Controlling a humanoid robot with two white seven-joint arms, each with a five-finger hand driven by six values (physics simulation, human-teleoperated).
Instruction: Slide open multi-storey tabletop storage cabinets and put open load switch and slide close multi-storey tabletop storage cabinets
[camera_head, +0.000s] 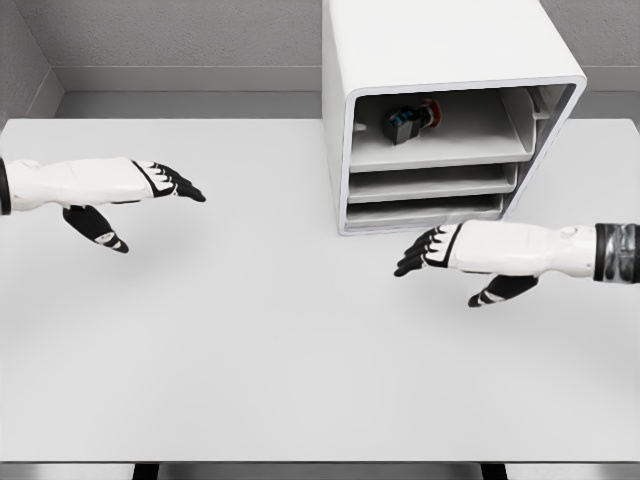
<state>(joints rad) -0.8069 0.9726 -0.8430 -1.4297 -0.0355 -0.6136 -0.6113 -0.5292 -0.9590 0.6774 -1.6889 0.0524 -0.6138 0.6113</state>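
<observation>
Standing at the far side of the white table (250, 350), the storage cabinet (440, 60) serves as the landmark. The load switch (408, 122), dark with a red end, is seen lying on the top shelf inside the cabinet. The right hand (470, 255) is held just in front of the cabinet's lowest tier, fingers extended and holding nothing. The left hand (120, 195) is held well left of the cabinet, fingers likewise spread and empty.
</observation>
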